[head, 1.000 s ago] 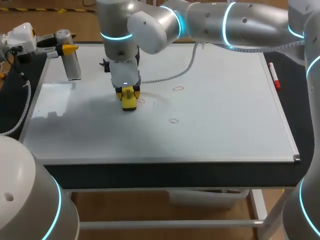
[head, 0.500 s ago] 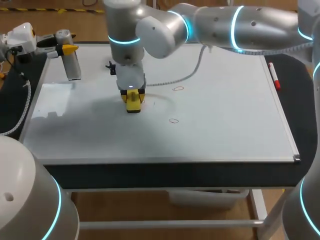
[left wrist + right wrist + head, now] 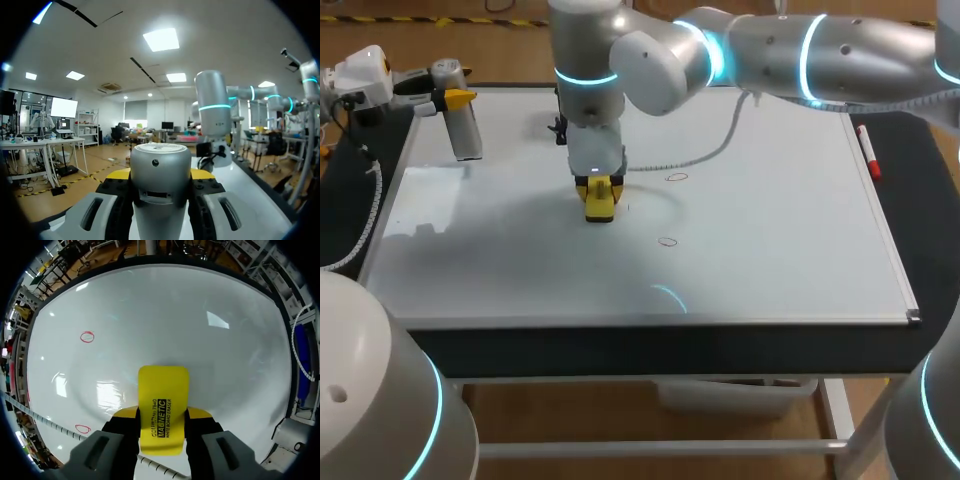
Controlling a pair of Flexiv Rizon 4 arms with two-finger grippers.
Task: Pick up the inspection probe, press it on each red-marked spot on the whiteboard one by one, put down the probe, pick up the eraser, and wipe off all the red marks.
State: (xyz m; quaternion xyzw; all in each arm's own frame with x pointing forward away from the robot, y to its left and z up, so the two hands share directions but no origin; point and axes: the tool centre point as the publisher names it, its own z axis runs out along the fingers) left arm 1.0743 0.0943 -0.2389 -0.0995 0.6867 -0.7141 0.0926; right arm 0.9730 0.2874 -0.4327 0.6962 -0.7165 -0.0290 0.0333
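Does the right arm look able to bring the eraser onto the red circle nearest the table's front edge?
Probably yes: the eraser in the right gripper is down at the whiteboard, with only bare board between it and that red circle.

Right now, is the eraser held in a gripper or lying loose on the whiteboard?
Held. The right gripper is shut on the yellow eraser, a finger against each side, over the whiteboard.

A thin white marker pen with a red cap (image 3: 868,152) lies flat, far off to the right of the right claw (image 3: 599,198), well apart from it. The flat black counter (image 3: 650,350) shows as a dark strip nearer than the claw.
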